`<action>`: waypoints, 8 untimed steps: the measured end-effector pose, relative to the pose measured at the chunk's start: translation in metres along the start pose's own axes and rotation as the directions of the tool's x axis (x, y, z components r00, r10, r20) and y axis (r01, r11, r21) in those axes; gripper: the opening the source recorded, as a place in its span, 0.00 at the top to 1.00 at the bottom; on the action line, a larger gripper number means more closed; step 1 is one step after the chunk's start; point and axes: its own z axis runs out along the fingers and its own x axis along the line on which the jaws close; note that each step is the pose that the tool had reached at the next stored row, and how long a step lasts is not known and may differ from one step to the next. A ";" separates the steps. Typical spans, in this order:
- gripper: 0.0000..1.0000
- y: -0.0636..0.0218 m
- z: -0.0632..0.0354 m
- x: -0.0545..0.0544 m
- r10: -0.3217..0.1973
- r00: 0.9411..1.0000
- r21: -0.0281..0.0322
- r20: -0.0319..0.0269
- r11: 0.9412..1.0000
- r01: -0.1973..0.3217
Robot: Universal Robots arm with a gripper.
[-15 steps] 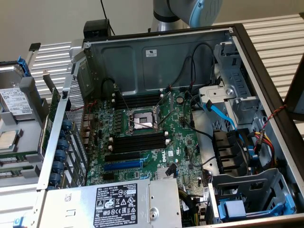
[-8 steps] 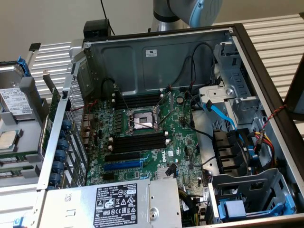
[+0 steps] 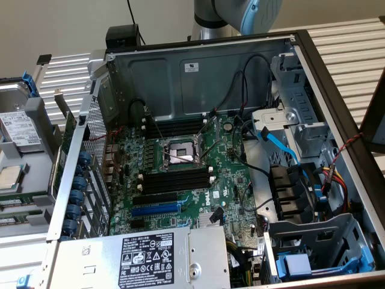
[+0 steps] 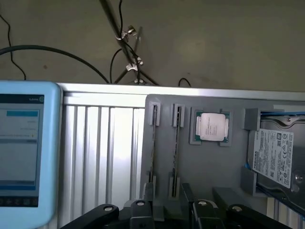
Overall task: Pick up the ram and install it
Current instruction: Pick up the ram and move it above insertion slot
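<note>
The bench (image 3: 343, 36) is ribbed aluminium, pale and shiny, with long straight grooves. Behind it is a plain beige wall. Past the bench edge lies a dull tan floor (image 4: 228, 43), with thin black cables (image 4: 47, 50) running over it and a slim metal stand.

On the bench lies one open case (image 3: 198, 72) of grey sheet steel, its side off. Inside is a green board (image 3: 228, 180), flat and crowded with small parts. At the board's middle is one square metal socket (image 3: 180, 153). Four long black plastic slots (image 3: 177, 180) sit in two pairs, one on each side of the socket. Nearer the camera is one blue slot (image 3: 156, 210). A boxy steel power supply (image 3: 204, 253) with a black-and-white label fills the near corner. A flat blue cable (image 3: 277, 141) loops toward the exterior view's right. The grey arm (image 3: 240, 15) shows above the case's far wall.

Beside the case sits a matte grey tray (image 4: 224, 167) of moulded plastic. The ram (image 4: 176, 143) stands on edge in a pair of clips there, thin and dark. A second stick (image 4: 155, 143) stands just beside it in its own clips. That makes two sticks, one square silver processor (image 4: 212, 127) and one labelled drive (image 4: 279, 152). A light-blue tablet (image 4: 21, 152) with a lit screen rests on the bench, apart from the tray.

The tool (image 4: 167, 207) hangs over the near ends of the two sticks. Its black fingers (image 4: 143, 207) are only partly open and hold nothing.
</note>
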 end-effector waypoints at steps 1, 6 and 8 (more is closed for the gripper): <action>0.64 -0.0001 0.0013 0.000 0.000 1.000 0.002 0.000 1.000 0.000; 0.64 -0.0001 0.0087 0.001 0.000 1.000 0.012 0.000 1.000 0.000; 0.64 -0.0001 0.0123 0.001 0.000 1.000 0.014 -0.001 1.000 0.000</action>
